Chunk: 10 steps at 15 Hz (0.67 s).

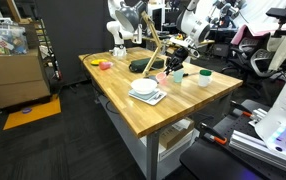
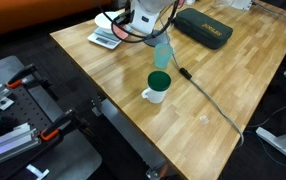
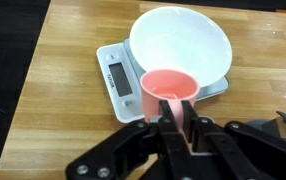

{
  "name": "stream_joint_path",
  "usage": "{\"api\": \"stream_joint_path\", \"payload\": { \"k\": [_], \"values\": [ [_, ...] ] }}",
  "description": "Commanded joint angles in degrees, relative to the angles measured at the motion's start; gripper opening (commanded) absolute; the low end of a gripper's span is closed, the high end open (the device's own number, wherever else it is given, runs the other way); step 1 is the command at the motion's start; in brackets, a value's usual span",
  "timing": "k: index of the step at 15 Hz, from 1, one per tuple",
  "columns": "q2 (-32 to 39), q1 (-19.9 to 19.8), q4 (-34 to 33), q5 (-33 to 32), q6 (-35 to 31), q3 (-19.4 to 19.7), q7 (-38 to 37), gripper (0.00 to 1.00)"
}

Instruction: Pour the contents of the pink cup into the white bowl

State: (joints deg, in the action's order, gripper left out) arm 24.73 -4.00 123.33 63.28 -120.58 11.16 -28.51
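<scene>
- Pink cup [image 3: 168,88]: tilted toward the bowl, mouth open toward the wrist camera, pinched by its handle. I cannot tell what is inside, because the interior reads as one flat pink.
- My gripper [image 3: 175,118] is closed narrow on that handle. One finger seems to be on each side of it, so the pink cup hangs just ahead of my fingertips.
- Straight ahead of the cup, along the line my fingers point, lies the white bowl [image 3: 180,45]. In the wrist view the cup's far lip overlaps the bowl's near rim. From that I judge the cup is lifted and poised at the bowl's edge, not standing beside it.
- The pour turns on this relation: bowl dead ahead, cup axis leaning, mouth tipped toward the bowl. I judge the tilt should carry the far lip forward and down over the rim, toward the bowl's middle. A sideways roll would risk spilling outside the bowl.
- Under the bowl is a pale kitchen scale [image 3: 115,78]. One corner shows at the side of the bowl where its display is, with its near edge below the cup.
- The scale rests on the wooden table [image 3: 63,50].
- An exterior view shows a green-topped cup [image 2: 158,85] standing well apart from the scale, and a black case [image 2: 205,28] lying toward the far edge. I judge neither is in my way.
- My fingers are too small in the exterior views to read the grip there.
</scene>
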Motion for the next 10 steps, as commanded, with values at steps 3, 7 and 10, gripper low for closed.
{"api": "stream_joint_path", "payload": {
  "k": [3,7,10],
  "values": [
    [-0.04,-0.80,-0.07,-0.38,-0.15,-0.79,-0.21,0.15],
    [-0.04,-0.80,-0.08,-0.38,-0.15,-0.79,-0.21,0.04],
    [-0.47,0.23,-0.35,-2.92,-0.60,-0.46,-2.66,0.04]
  ]
}}
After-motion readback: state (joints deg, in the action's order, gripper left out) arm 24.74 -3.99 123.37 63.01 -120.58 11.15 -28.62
